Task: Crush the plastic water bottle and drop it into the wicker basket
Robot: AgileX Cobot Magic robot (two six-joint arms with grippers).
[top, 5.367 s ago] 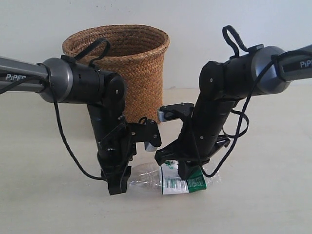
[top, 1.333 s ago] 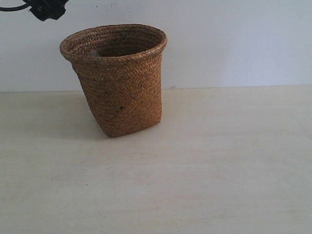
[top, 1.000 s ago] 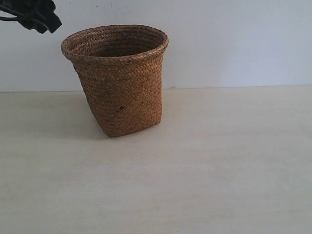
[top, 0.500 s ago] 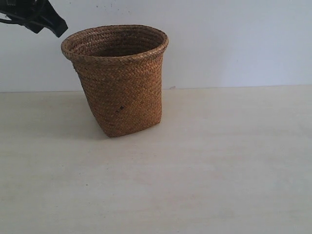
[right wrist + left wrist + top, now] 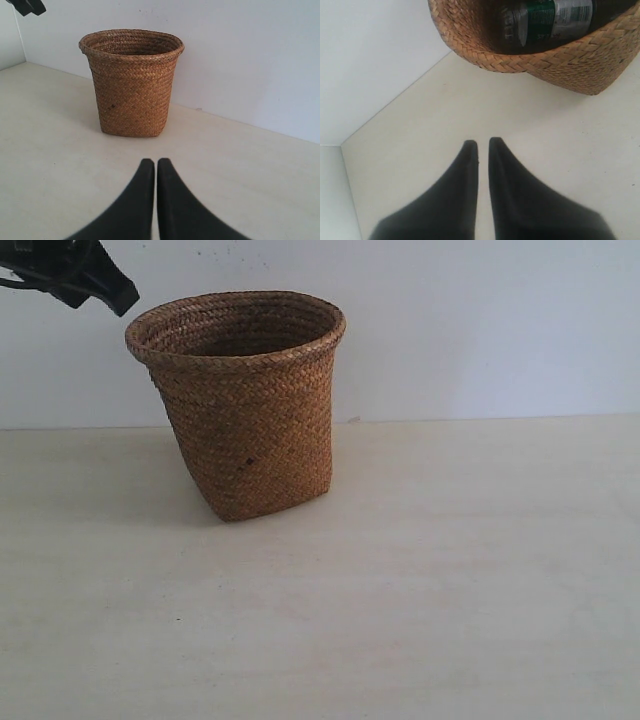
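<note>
Noted bottle [image 5: 545, 20] lying inside basket [image 5: 240, 410] on table [image 5: 450, 590], left tool [image 5: 480, 145] pinched together and empty, raised near the rim, right tool [image 5: 151, 162] likewise together, well apart; judged drop done, best finished by lifting away without brushing the basket.

Your left gripper [image 5: 115, 292] hangs high over the table's [image 5: 450, 590] left side, near the back edge, and only its black tip shows in the exterior view. Through its own wrist camera, the two black fingers [image 5: 462, 200] point down at the table, jaws closed with just a thin slit between the tips. Your right gripper [image 5: 155, 162] points roughly level across the table toward the back edge, jaws pressed together.
</note>
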